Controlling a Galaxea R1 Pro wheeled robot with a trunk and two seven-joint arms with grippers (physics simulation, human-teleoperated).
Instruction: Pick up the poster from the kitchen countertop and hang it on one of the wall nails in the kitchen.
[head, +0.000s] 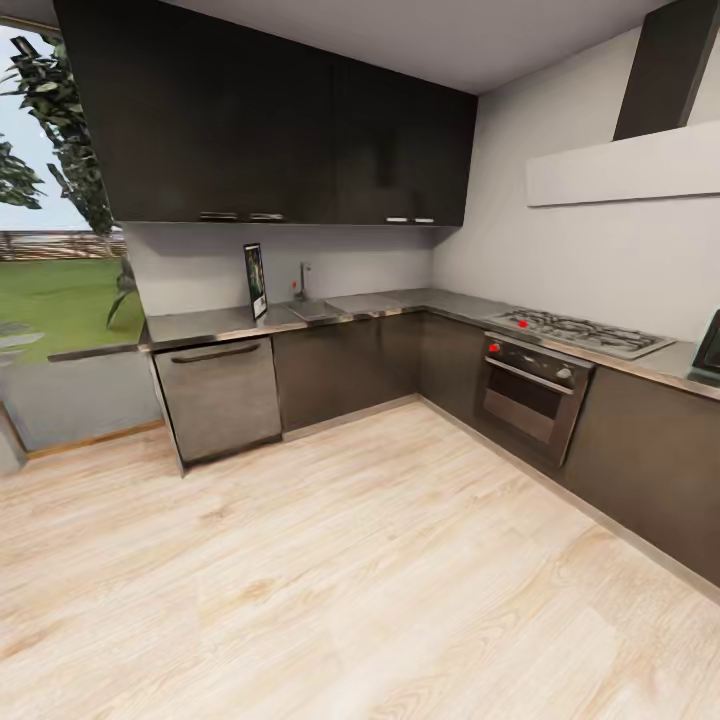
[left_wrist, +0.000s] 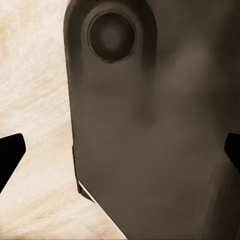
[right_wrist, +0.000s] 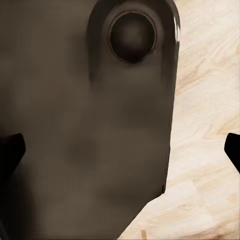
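The poster (head: 255, 280) stands upright on the kitchen countertop (head: 210, 325) at the far left, leaning by the pale wall, its black frame turned partly edge-on. The steel countertop runs in an L along the back and right walls above dark cabinets. The wall nails are out of view. In the left wrist view my left gripper (left_wrist: 120, 152) is open, its dark fingertips (left_wrist: 10, 155) far apart over a dark part of my own body and the wood floor. My right gripper (right_wrist: 120, 150) is open in the same way, fingertips (right_wrist: 11, 150) wide apart. Both grippers are far from the poster.
A sink with tap (head: 308, 300) lies right of the poster. A gas hob (head: 580, 332) and oven (head: 530, 390) sit on the right run. A steel dishwasher (head: 220, 395) is below the poster. Pale wood floor (head: 350, 560) stretches between me and the cabinets. A window (head: 55, 270) is at left.
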